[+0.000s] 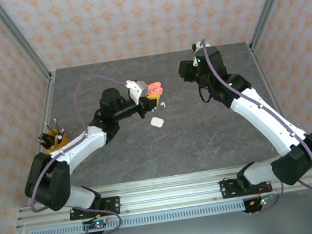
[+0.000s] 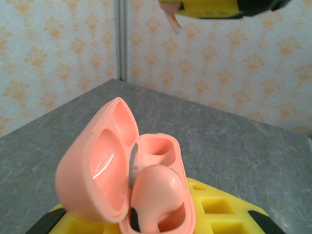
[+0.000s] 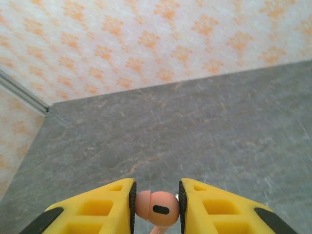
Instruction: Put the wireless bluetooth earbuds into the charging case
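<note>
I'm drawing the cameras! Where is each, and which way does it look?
Top external: above, behind the arms, looking down at the table; both arms show.
Left wrist: on that arm, facing the coral case in the left gripper.
Right wrist: on that arm, facing across the table; right gripper pinches a coral earbud.
Top and left wrist share the case.

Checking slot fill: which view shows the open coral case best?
Left wrist: the coral case is close, lid open, one earbud seated, the far pocket empty. Top external shows the case as a small coral shape, inside unreadable.
</note>
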